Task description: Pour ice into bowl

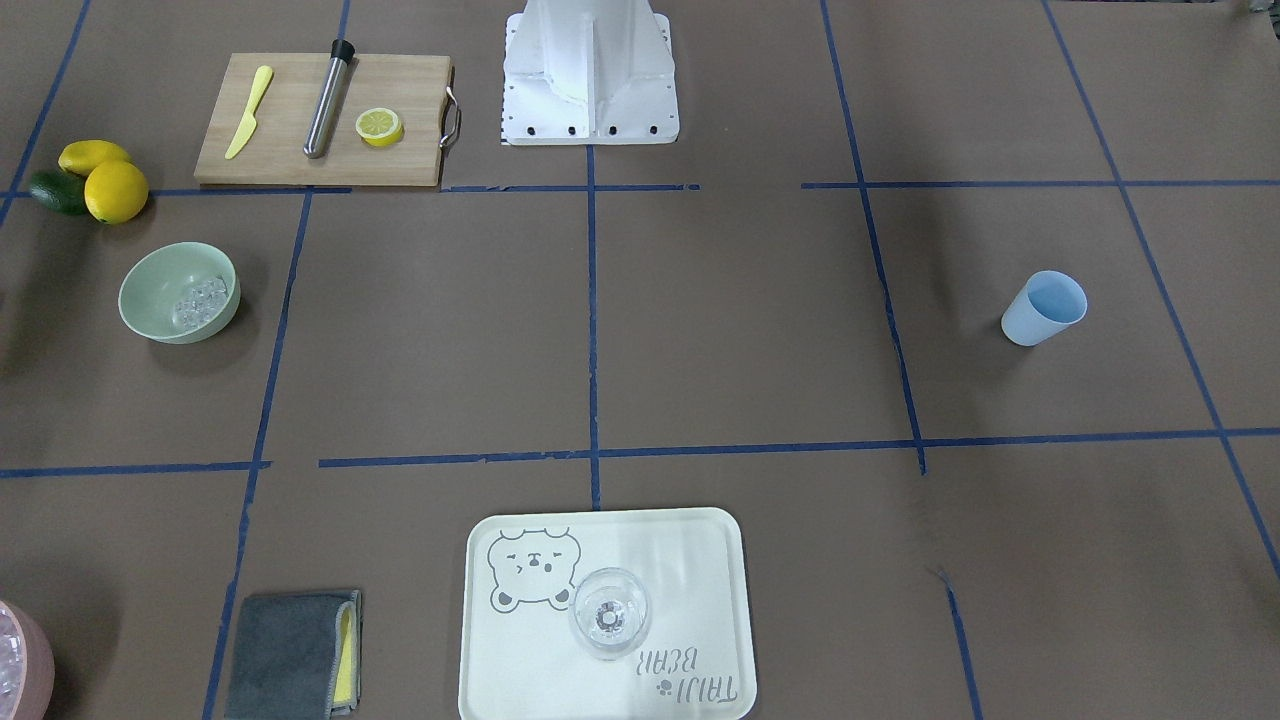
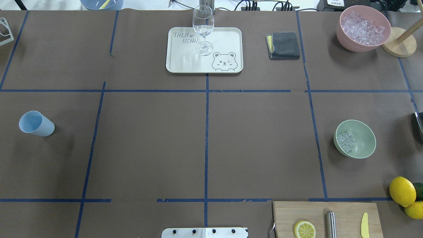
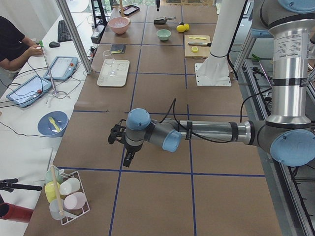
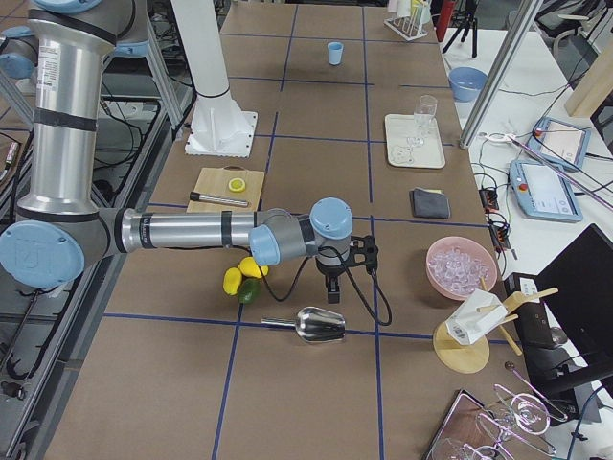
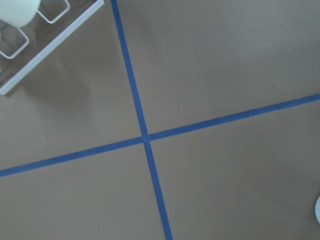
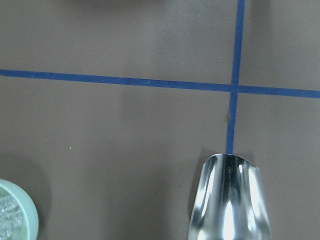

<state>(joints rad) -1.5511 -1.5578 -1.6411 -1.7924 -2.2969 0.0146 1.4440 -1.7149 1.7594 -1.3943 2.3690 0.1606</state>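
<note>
Bench (image 2: 148, 148) of brown paper, gridded with blue tape (image 2: 206, 132), carries everything. The left arm (image 3: 211, 132) reaches out over the bench's left end, and the left gripper (image 3: 128, 161) points down above a tape crossing, holding nothing that I can see. Whether its jaws are apart or together I cannot tell. The right arm (image 4: 182, 233) stretches over the right end, and the right gripper (image 4: 331, 292) hangs just above a steel scoop (image 4: 316, 326) lying on the bench. How wide it stands I cannot tell either.

A wooden cutting board (image 1: 400, 80) sits near the robot's base. A pale tray (image 2: 228, 36) with a bear drawing lies at the far middle edge, and a pink bowl (image 2: 347, 41) heaped with ice cubes stands in the far right corner. A grey cloth (image 2: 286, 46) lies between tray and pink bowl.

The mint-green bowl (image 2: 363, 138) stands on the right side, between the pink bowl and 2 lemons (image 2: 402, 191). A blue cup (image 2: 36, 124) stands well apart on the left, and a wine glass (image 2: 203, 26) stands upright on the tray. On the board lie a steel muddler (image 1: 328, 100), a yellow knife (image 1: 248, 112) and a lemon half (image 1: 380, 126).

The ice (image 2: 345, 142), a small heap of clear cubes, lies inside the bowl against the wall facing the bench's middle.
</note>
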